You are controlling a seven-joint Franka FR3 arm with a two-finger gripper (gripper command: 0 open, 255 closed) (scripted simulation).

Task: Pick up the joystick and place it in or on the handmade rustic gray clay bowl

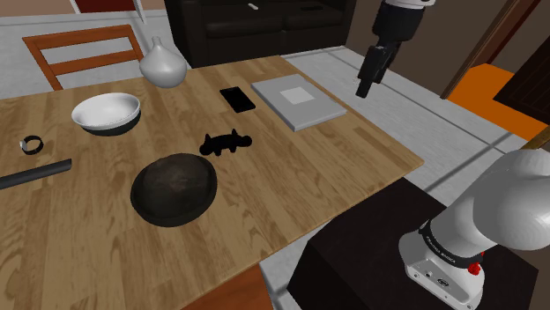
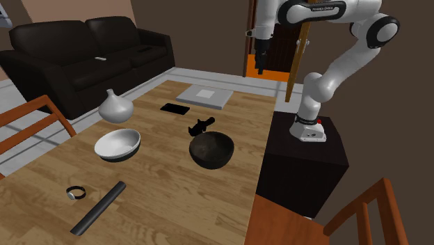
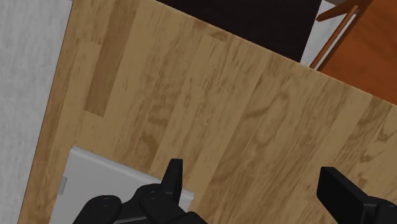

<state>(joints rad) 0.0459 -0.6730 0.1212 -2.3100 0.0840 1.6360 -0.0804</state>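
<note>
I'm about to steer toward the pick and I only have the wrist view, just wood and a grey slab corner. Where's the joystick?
Observer: The small black joystick lies on the wooden table, between the flat grey slab and a dark, rough round bowl.
Operator: Is it touching that bowl?
Observer: No, the shoulder view shows bare wood between them.
Operator: How high is the hand?
Observer: The black hand hangs well above the table, near the slab.

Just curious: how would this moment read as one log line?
claw open, raised | joystick on table, untouched | dark bowl empty
</note>
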